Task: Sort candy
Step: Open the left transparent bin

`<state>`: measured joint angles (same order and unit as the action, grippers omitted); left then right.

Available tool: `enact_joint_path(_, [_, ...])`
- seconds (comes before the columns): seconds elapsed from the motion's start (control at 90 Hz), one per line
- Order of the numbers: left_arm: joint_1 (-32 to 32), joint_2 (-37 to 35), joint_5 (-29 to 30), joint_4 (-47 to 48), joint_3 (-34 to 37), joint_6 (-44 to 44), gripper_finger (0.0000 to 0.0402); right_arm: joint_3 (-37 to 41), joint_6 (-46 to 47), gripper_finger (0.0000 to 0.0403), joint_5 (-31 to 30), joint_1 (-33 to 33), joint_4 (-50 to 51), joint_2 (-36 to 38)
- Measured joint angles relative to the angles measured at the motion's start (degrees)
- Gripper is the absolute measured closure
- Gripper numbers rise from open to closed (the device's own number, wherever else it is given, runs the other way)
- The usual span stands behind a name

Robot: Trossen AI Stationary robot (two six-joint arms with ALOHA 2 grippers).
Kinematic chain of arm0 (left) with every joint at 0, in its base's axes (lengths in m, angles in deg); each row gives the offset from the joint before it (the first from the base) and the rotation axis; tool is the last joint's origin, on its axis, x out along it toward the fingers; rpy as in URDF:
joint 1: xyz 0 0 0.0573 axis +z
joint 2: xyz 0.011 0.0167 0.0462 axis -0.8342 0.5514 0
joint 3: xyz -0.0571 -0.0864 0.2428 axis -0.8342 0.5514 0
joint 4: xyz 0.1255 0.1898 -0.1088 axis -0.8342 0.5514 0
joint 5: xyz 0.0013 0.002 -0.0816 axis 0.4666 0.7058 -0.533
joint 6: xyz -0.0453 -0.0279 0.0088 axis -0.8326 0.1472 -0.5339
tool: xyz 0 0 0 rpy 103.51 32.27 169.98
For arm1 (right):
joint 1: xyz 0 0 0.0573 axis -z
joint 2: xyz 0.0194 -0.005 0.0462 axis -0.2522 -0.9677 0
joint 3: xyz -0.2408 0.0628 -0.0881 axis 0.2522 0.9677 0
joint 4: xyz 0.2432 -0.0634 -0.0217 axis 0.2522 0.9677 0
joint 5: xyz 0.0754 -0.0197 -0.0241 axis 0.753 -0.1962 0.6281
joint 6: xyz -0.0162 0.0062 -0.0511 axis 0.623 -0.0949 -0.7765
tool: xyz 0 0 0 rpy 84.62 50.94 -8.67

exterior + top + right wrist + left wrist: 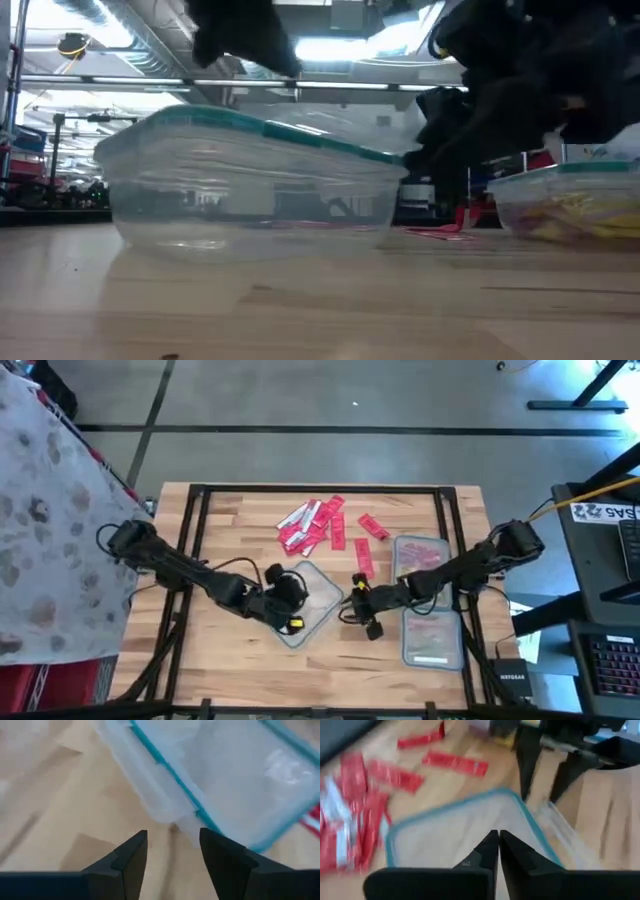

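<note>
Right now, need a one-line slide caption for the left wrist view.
Left claw, shut and empty, hovers over an empty clear tub, red candy scattered on the wooden table beyond.

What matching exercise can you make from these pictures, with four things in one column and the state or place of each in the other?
Things:
1. left claw
2. right claw
3. loose red candy
4. middle tub

States or places:
A. lying on the bare wood
B. fingers apart
C. no candy seen inside
D. fingers closed together

Pairs: 1-D, 2-B, 3-A, 4-C
</note>
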<state>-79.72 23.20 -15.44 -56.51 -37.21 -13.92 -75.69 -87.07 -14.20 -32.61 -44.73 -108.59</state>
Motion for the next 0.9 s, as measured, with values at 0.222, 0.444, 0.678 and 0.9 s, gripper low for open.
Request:
enact_joint_path(0.222, [-0.7, 2.89, -8.64, 23.64, 2.5, -24.96, 0.0401, -0.99, -2.38, 0.0233, -0.67, 4.2, -0.41, 0.0])
enact_joint_path(0.444, [-4.61, 3.83, -11.72, 14.36, 3.08, -28.99, 0.0401, -0.94, -2.42, 0.0233, -2.44, 10.74, -2.87, -0.03])
enact_joint_path(0.678, [-8.98, 4.02, -12.93, 3.74, 0.5, -30.06, 0.0401, -0.94, 1.45, 0.0233, -15.53, 15.13, -9.77, -0.04])
enact_joint_path(0.9, [-11.16, 3.95, -2.02, 4.07, -3.23, -29.95, 0.0401, -0.94, 0.59, 0.0233, -18.3, 12.66, -4.47, 3.87])
